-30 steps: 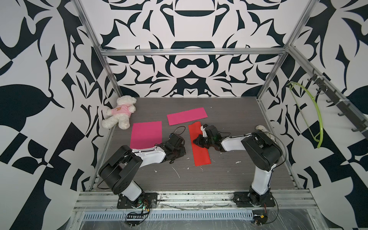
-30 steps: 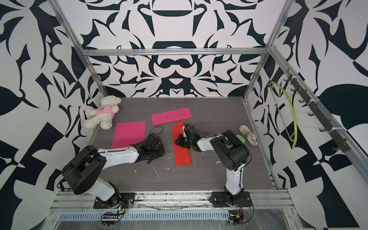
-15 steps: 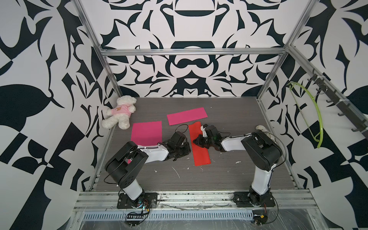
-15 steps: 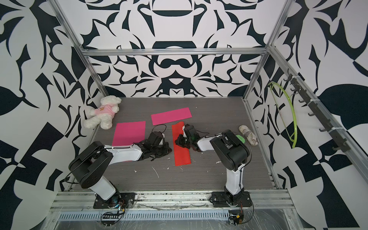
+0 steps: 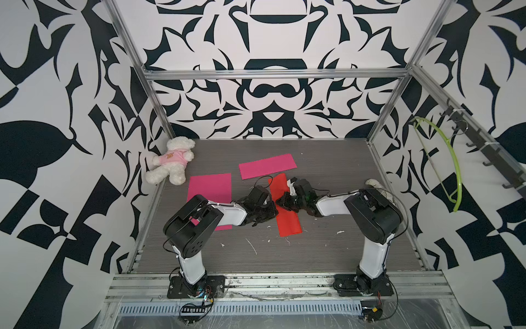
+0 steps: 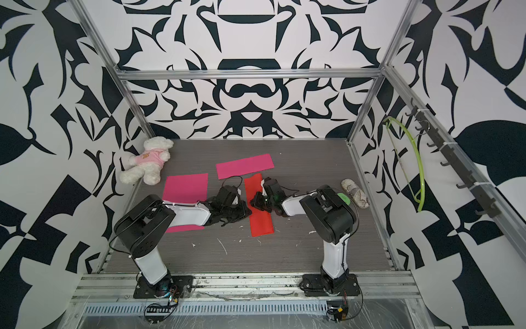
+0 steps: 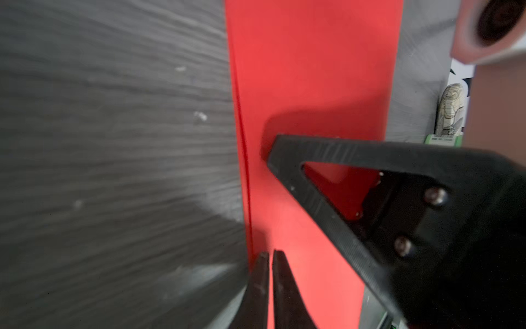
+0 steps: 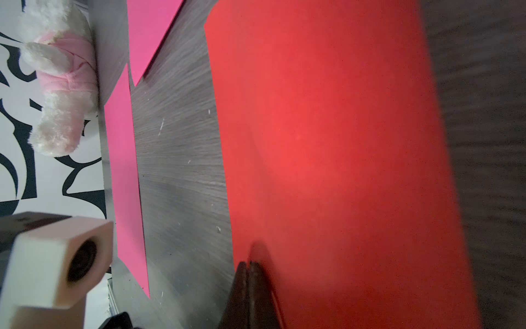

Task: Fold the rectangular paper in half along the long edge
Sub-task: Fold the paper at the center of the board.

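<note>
Looking down at the red paper [image 5: 287, 222], a narrow strip flat on the grey worktop [image 5: 327, 159] between both arms, two layers showing along one long edge, far end just beside a pink sheet [image 5: 267, 170]. Pressing near that long edge with the right gripper [image 8: 249, 265], clamped fully together, nothing between. Meeting that long edge with the left gripper [image 7: 269, 256], closed to a bare slit; possibly nipping the edge, too blurred to tell.

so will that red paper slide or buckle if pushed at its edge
Probably floppy: the red paper lies thin and flat, two layers showing at one edge. Likely light, so it slides easily; with the shut right gripper on it, it may buckle.
</note>
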{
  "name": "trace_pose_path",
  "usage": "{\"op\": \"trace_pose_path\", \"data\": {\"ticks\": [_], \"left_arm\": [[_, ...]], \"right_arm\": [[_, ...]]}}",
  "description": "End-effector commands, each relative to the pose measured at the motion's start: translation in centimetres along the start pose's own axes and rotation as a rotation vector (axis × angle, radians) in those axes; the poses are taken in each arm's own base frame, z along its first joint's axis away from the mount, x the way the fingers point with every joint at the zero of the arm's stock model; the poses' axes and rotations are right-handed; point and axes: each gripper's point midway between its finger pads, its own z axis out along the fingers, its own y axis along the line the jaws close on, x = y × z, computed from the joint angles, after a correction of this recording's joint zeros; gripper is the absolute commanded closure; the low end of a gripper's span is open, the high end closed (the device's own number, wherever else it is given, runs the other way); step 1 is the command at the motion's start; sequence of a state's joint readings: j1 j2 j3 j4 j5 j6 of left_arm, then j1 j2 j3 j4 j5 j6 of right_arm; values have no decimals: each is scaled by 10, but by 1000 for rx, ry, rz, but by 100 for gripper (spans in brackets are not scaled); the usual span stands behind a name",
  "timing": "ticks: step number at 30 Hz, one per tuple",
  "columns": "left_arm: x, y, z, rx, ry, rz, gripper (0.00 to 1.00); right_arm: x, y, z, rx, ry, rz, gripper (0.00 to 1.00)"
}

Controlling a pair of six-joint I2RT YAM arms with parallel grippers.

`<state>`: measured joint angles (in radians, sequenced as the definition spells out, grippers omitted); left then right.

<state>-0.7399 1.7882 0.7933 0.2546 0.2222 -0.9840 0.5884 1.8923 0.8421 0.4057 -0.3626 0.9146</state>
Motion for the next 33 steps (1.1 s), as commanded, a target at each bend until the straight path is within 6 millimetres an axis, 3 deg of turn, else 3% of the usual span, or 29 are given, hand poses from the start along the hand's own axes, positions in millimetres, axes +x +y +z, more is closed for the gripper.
{"op": "trace_pose_path", "data": {"ticks": [1, 7, 14, 20, 33], "left_arm": [[5, 12, 9, -35, 30, -21, 87], [11, 36, 5, -151, 48, -35, 87], [31, 88, -2, -371, 102, -100, 90], [51, 123, -3, -456, 146, -205, 89], [60, 140, -3, -519, 168, -221, 90]], "right_arm": [[5, -14, 3, 45, 21, 22, 100], [5, -14, 2, 41, 24, 24, 100], [-1, -16, -7, 44, 13, 19, 100], [-9, -28, -19, 65, -4, 27, 100], [-31, -72, -58, 144, -65, 66, 94]]}}
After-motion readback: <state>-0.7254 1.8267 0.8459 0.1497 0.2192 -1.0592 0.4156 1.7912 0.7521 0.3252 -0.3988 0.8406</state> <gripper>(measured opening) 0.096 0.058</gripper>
